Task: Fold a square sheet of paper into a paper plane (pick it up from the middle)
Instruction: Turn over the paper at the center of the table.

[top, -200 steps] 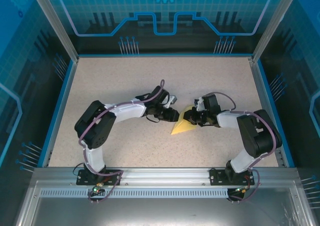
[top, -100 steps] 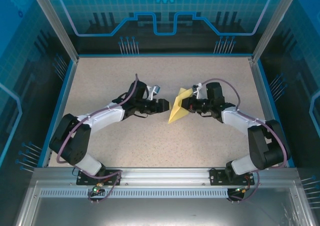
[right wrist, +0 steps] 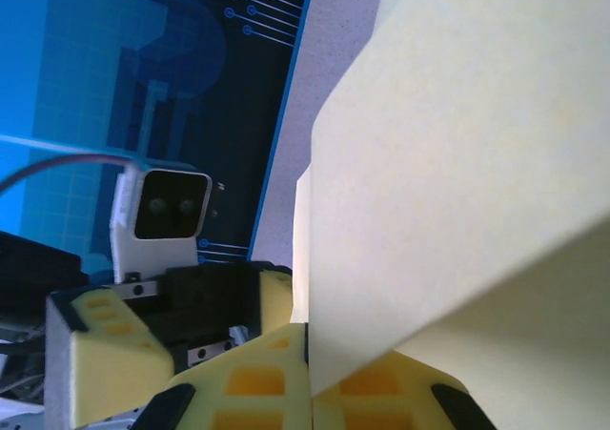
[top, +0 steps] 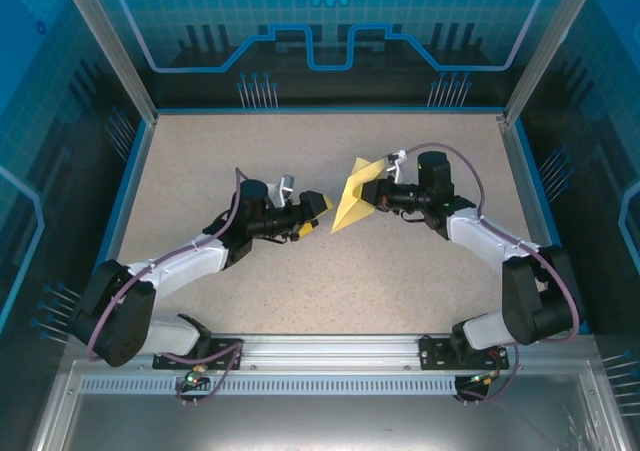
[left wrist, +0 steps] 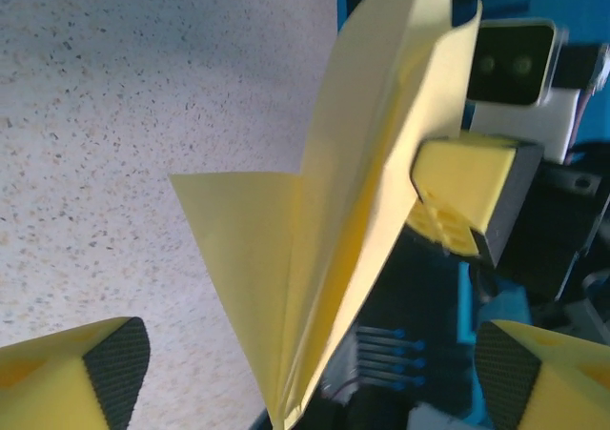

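1. At the far left, a blue wall panel (top: 60,171) and an aluminium post (top: 105,46) border the speckled table (top: 200,161).
2. The left arm (top: 180,261) reaches diagonally from its base toward the table's middle. The left gripper (top: 313,216) has its jaws spread wide and holds nothing. In the left wrist view its yellow pads (left wrist: 71,382) sit at the two lower corners.
3. Just right of it, and apart from it, the paper plane (top: 352,199) hangs on edge near the table's centre, narrow tip toward the near side. In the left wrist view the tip hangs between the two pads without touching either. Its fanned layers hide part of the right arm behind. The tip is clear of the table.
4. The right gripper (top: 373,195) is pinched closed on the plane's right-hand edge. One yellow finger (left wrist: 467,187) presses the paper, with a small white camera (left wrist: 510,63) above it. In the right wrist view the sheet blocks the table to the right.
5. The right arm (top: 490,241) bends back to its base, trailing a purple cable (top: 465,166).
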